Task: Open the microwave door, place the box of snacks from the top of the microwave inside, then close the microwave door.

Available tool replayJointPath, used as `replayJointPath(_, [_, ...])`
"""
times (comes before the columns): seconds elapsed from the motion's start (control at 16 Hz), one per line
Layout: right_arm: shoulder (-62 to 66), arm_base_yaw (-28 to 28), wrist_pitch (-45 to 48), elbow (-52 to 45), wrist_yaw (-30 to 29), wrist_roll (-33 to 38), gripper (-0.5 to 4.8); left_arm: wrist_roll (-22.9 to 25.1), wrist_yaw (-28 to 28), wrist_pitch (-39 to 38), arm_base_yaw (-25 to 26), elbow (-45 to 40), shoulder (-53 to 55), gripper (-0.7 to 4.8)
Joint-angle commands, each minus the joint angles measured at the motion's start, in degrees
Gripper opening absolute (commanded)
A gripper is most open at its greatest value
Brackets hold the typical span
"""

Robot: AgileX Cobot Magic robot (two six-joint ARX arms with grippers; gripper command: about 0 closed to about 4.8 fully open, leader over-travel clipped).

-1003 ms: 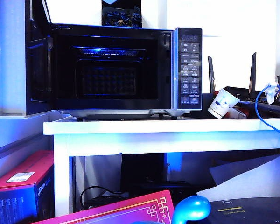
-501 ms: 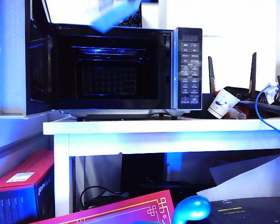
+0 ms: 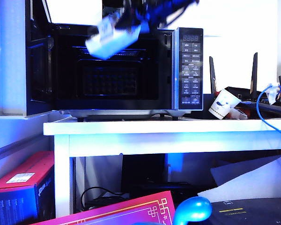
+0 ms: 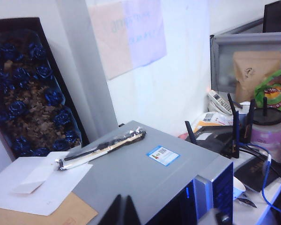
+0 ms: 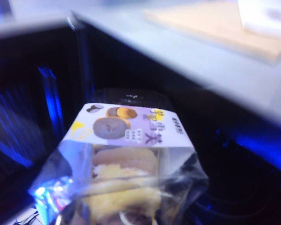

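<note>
**Snack box carried to the open oven mouth**

Nearest the exterior camera, below the table [image 3: 168,126], lie boxes and papers that play no part. On the table stands the microwave [image 3: 131,70], its door [image 3: 37,70] swung fully out to the left so the dark cavity is clear to receive the load.

In front of the cavity's upper edge, the right end effector [image 3: 131,21] reaches in from above and the right, clamped on the box of snacks [image 3: 113,38]; it is blurred there, so the jaws themselves cannot be made out. The right wrist view settles the grip: the box [image 5: 131,168] fills the foreground close under the camera, clear wrapping and printed label towards the black opening beyond, so it is plainly held and aimed at the cavity. It hangs in the air, touching neither roof nor floor of the oven. It probably has to come lower before going in, since it sits level with the top rim.

Nearer the front, the left end effector [image 4: 123,211] waits in front of the microwave, higher than its grey top [image 4: 145,173], out of the other arm's way. Only its dark fingertips show, pressed together with nothing between them. Behind it, a dark flower box [image 4: 28,93] leans on the wall.
</note>
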Motion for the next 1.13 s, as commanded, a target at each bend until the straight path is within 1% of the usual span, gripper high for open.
replayJointPath(0.06, [2.38,0.11,5.84,-0.57,1.05,0.11,2.11,0.07,0.04,-0.74,-0.07,0.15,-0.37,-0.05])
replayJointPath(0.25, [6.03,0.11,11.23,-0.63,1.7,1.81,2.11,0.28,0.02,-1.79,-0.07,0.13,-0.37,-0.05])
replayJointPath(0.38, [8.72,0.11,15.02,-0.66,3.93,2.8,2.11,0.42,0.02,-2.1,-0.07,0.13,-0.37,-0.05])
replayJointPath(0.5, [11.13,0.11,19.67,-0.77,4.61,3.69,2.11,1.36,0.0,-2.67,-0.07,0.15,-0.37,-0.05])
replayJointPath(0.69, [14.82,0.11,26.51,-0.77,8.22,5.11,2.11,1.51,-0.07,-3.1,-0.07,0.15,-0.37,-0.05])
replayJointPath(0.81, [16.79,0.13,31.47,-0.72,11.76,6.54,2.11,1.51,-0.07,-3.13,-0.07,0.15,-0.37,-0.05])
replayJointPath(0.94, [17.75,0.15,32.89,-0.72,14.05,6.54,2.11,1.49,-0.04,-3.13,-0.07,0.15,-0.37,-0.05])
replayJointPath(1.13, [17.97,0.39,31.63,-0.74,14.51,6.6,2.11,1.49,-0.07,-3.13,-0.07,0.15,-0.37,-0.05])
